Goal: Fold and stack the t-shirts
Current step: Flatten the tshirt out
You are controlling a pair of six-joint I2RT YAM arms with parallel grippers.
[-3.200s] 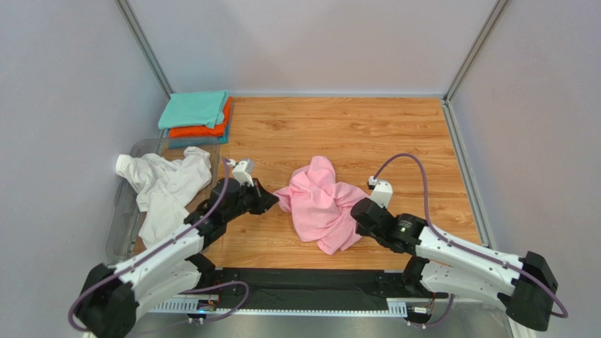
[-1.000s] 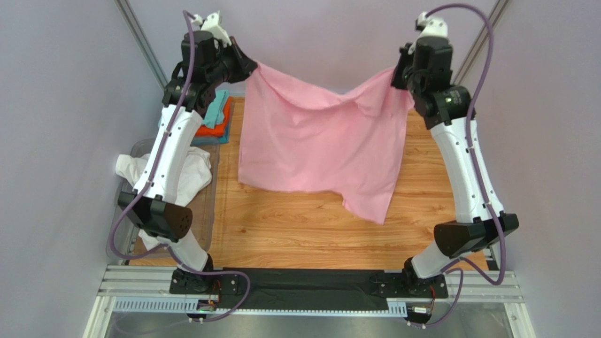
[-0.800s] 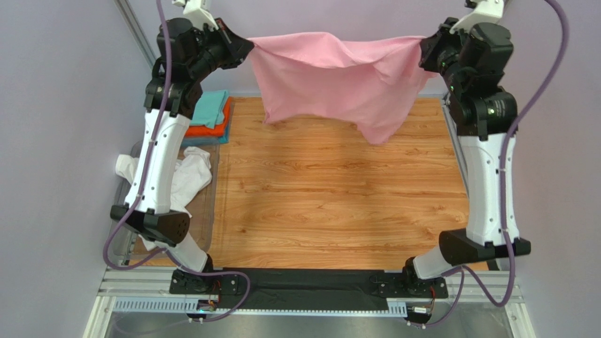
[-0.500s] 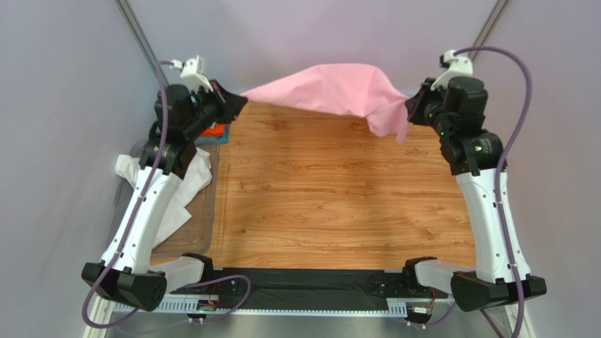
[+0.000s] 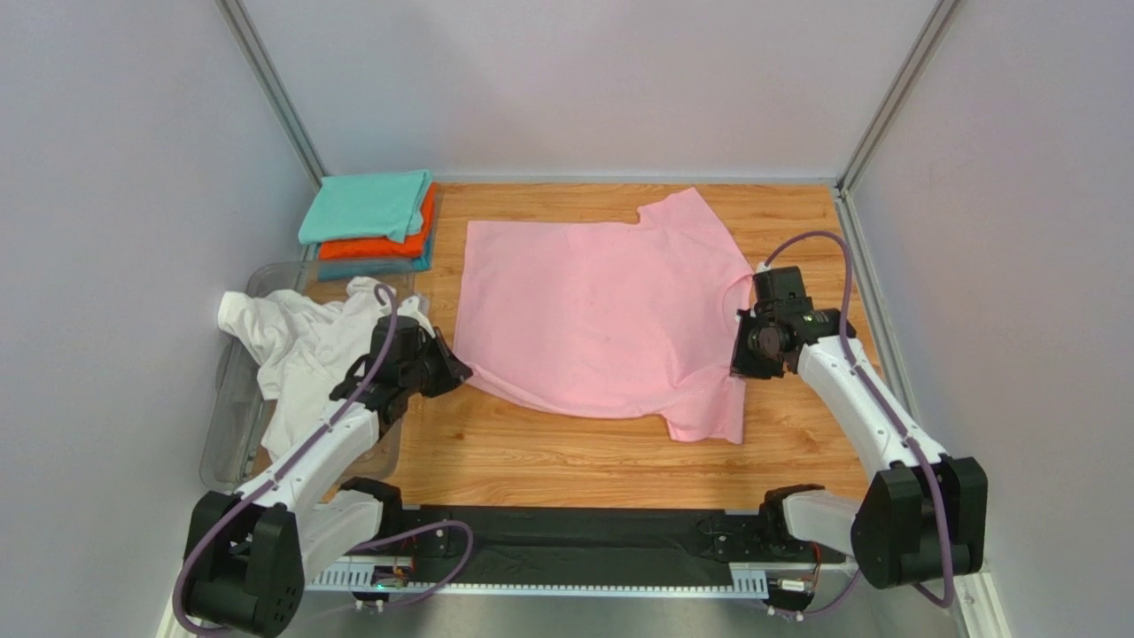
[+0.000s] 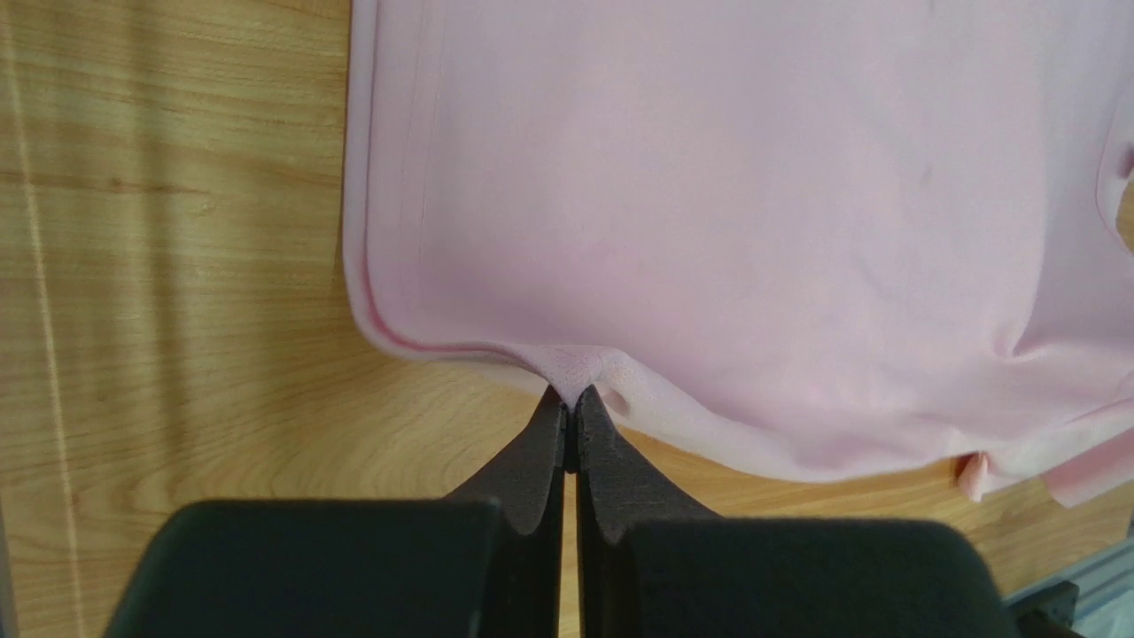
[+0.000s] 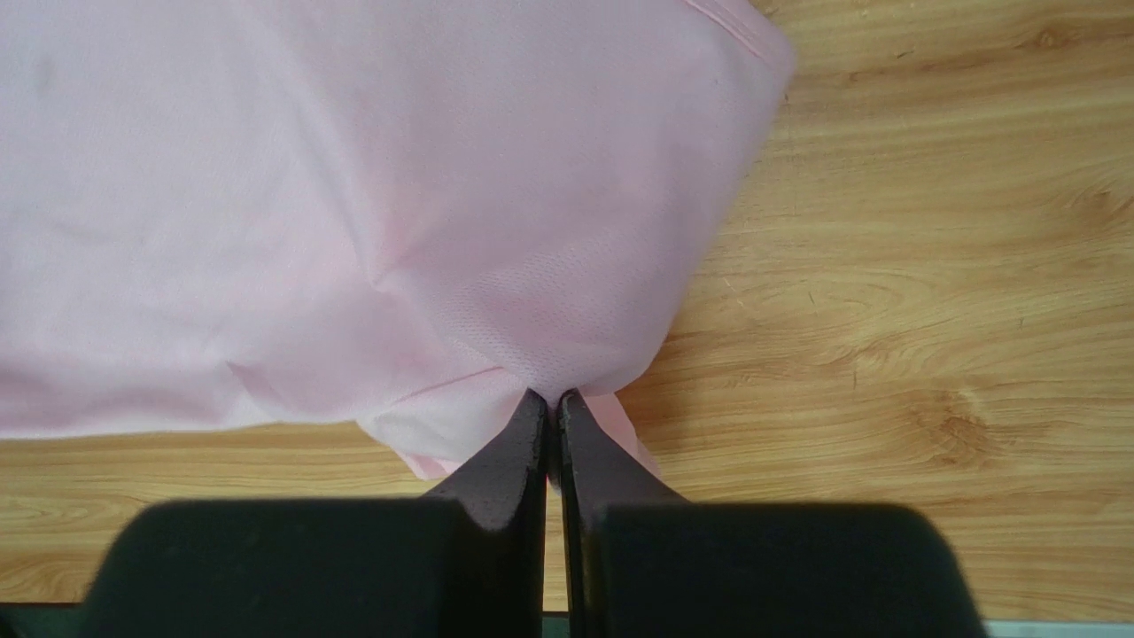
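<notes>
Down on the wooden table [image 5: 533, 455], pinching the spread-out pink t-shirt [image 5: 586, 313] tight with left gripper [image 6: 568, 406] and right gripper [image 7: 551, 399].

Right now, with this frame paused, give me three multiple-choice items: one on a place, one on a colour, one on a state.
1. Where is the folded stack?
A. far left corner of the table
B. near right corner
C. middle of the table

2. What colour is the stack's top t-shirt?
A. orange
B. teal
C. white

3. How does the pink t-shirt lie?
A. crumpled in a heap
B. hanging in the air
C. spread flat on the table

1 A: it sits by the far left post.
2 B: teal covers the orange t-shirt.
3 C: it lies flat, with the left end effector and right end effector shut on its edges.
</notes>
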